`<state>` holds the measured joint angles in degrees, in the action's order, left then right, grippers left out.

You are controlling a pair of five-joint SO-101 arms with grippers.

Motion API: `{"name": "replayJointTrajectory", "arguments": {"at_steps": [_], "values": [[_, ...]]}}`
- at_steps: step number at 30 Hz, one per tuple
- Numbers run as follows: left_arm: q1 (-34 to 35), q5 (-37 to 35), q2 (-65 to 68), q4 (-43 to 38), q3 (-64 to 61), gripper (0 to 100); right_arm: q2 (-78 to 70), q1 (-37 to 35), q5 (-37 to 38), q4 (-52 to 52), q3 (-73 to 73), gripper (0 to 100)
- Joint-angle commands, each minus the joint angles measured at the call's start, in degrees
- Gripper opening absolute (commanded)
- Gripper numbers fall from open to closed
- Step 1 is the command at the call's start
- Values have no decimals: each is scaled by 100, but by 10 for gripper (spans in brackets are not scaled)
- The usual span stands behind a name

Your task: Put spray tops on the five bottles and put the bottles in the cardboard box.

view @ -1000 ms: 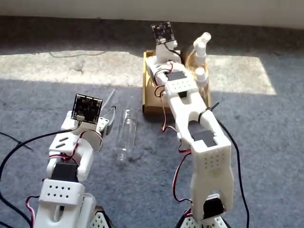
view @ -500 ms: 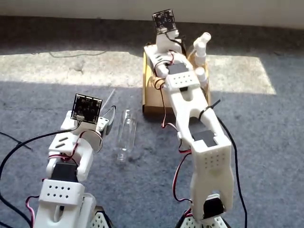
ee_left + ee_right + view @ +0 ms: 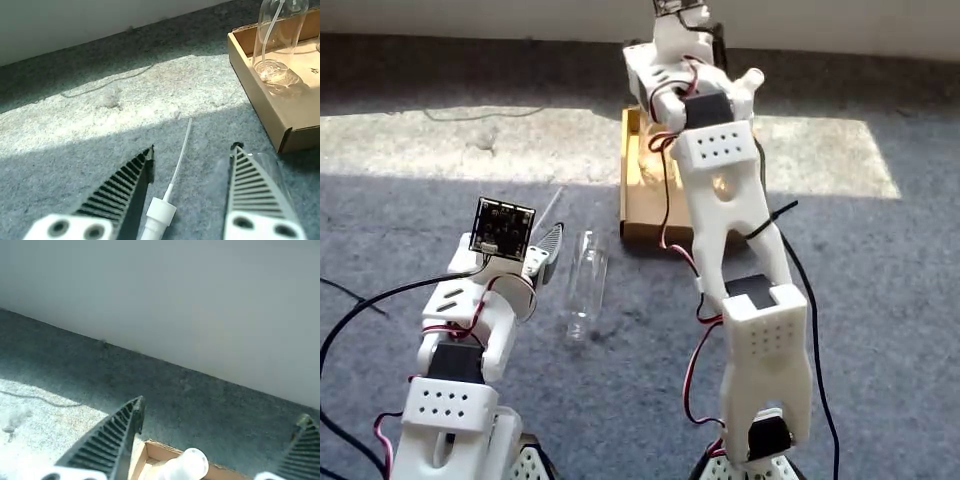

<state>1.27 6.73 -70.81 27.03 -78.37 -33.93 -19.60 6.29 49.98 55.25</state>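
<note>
The high view looks down from 6 o'clock. Both wrist views face 12 o'clock; all three share the brown cardboard box [image 3: 642, 234].

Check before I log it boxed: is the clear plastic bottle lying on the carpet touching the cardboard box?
Apart. High view shows carpet between clear bottle and cardboard box.
</note>
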Motion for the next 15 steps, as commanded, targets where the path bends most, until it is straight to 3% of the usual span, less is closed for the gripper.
{"name": "replayJointTrajectory", "arguments": {"at_steps": [1, 5, 8, 12, 15], "values": [[-66, 26, -84, -132, 57, 230, 101, -154, 53, 1270, 1437, 355], [101, 26, -92, -132, 84, 230, 101, -303, 53, 2545, 2404, 176], [620, 26, -48, -114, 242, 230, 92, -462, 44, 3477, 2897, 54], [1727, 18, -31, 396, 602, 230, 92, -936, 53, 5121, 3240, 39], [2598, 18, 40, 1002, 963, 230, 110, -1191, -237, 5130, 2941, 43]]}}
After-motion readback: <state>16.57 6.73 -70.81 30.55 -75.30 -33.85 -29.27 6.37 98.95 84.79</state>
